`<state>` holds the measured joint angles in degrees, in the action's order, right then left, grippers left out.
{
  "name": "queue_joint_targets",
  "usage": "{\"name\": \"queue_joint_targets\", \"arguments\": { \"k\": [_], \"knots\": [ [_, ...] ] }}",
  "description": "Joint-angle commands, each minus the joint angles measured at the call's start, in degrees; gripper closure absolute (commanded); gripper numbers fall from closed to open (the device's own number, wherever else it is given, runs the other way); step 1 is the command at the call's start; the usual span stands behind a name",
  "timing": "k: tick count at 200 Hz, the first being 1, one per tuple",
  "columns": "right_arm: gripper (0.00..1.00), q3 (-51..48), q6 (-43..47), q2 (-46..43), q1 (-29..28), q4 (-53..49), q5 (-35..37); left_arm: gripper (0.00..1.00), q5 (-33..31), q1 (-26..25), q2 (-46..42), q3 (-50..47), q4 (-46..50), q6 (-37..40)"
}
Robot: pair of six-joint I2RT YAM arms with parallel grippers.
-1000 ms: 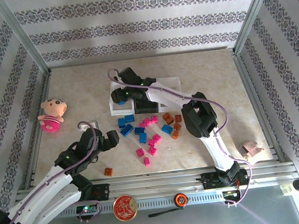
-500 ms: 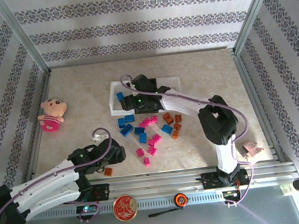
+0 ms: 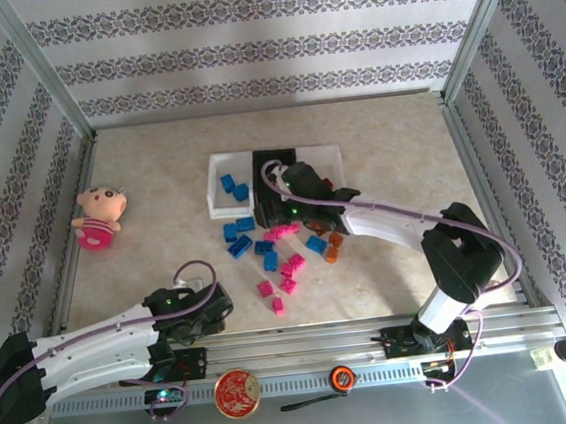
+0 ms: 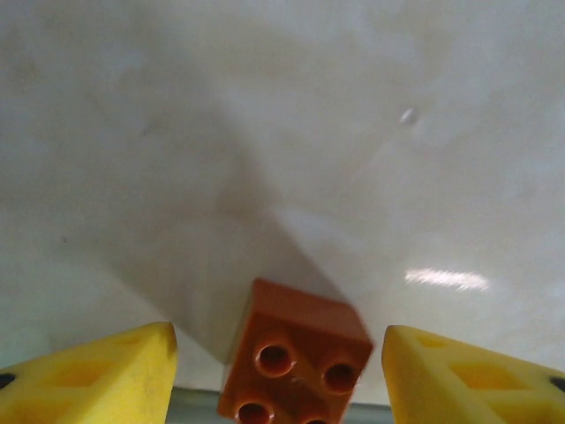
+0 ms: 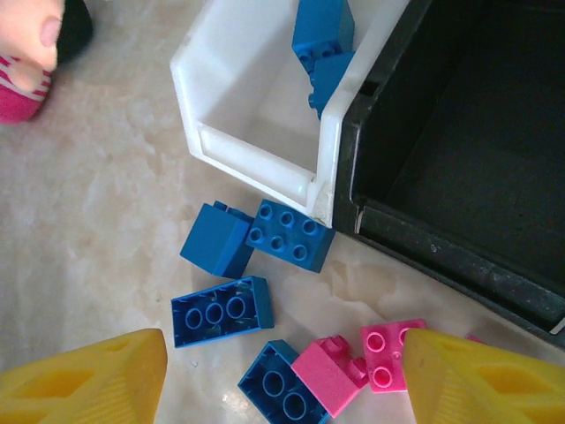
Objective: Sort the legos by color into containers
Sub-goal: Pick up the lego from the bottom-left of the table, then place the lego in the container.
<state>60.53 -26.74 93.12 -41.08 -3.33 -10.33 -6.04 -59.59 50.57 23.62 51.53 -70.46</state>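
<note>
— What stands around you?
— Walls (image 3: 267, 43) at nine, twelve and three o'clock, papered white with grey flowered bands. Slanted metal posts (image 3: 46, 79) rise at the far corners.
— And under you?
— My table (image 3: 396, 131), its top pale beige and marbled. A metal rail (image 3: 306, 342) runs along its six o'clock edge.
— The light?
— Bright, even. On my left wrist's camera a white glare streak (image 4: 446, 279) lies on the tabletop at four o'clock.
</note>
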Motion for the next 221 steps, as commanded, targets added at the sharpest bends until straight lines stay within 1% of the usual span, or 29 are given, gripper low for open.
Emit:
{"name": "queue_joint_targets", "arguments": {
  "k": [1,10,21,29,56,78,100,127,152,175,195,221],
  "knots": [
    [0.29,-1.41,-0.52,-2.44,0.82,2.35,0.92,0.42,3.04,-2.31,0.79,-1.57,2.02,-4.21],
    [0.29,-1.68,-0.62,-2.78,0.98,2.43,0.94,0.44,2.95,-2.33,1.17,-1.98,1.13,-4.14],
    [0.29,-2.04,-0.72,-3.04,1.11,2.63,1.01,0.5,2.29,-2.37,1.92,-1.77,-0.32,-3.2],
    [0.29,-2.24,-0.79,-3.2,1.33,2.71,1.09,0.52,1.85,-2.37,2.97,-1.33,-1.0,-2.54],
    [0.29,-3.17,-0.78,-3.6,1.6,2.51,0.93,0.52,0.24,-2.37,7.55,1.56,-2.96,1.48],
    [0.29,-4.28,-0.86,-4.46,1.79,2.59,1.06,0.52,-1.78,-2.37,9.5,3.4,-4.23,4.27],
    [0.29,-5.55,-0.92,-5.6,2.29,2.38,1.14,0.62,-3.07,-2.37,10.45,4.73,-4.56,6.13],
    [0.29,-8.45,-1.48,-8.49,3.57,2.72,1.44,0.74,-3.03,-2.41,11.04,6.79,-4.99,8.58],
    [0.29,-12.2,-1.96,-13.14,5.82,2.85,2.14,0.78,-4.79,-2.36,11.39,11.82,-5.97,12.53],
    [0.29,-16.39,-2.64,-18.68,8.44,2.62,3.3,0.79,-6.27,-1.62,15.21,17.92,-12.09,18.95],
    [0.29,-20.18,-3.51,-23.95,10.62,2.08,4.63,0.83,-4.23,0.82,22.39,24.08,-19.39,26.02],
    [0.29,-24.03,-3.84,-30.68,11.97,0.21,7.25,0.83,0.03,5.4,32.01,32.49,-29.22,33.08]
  ]
}}
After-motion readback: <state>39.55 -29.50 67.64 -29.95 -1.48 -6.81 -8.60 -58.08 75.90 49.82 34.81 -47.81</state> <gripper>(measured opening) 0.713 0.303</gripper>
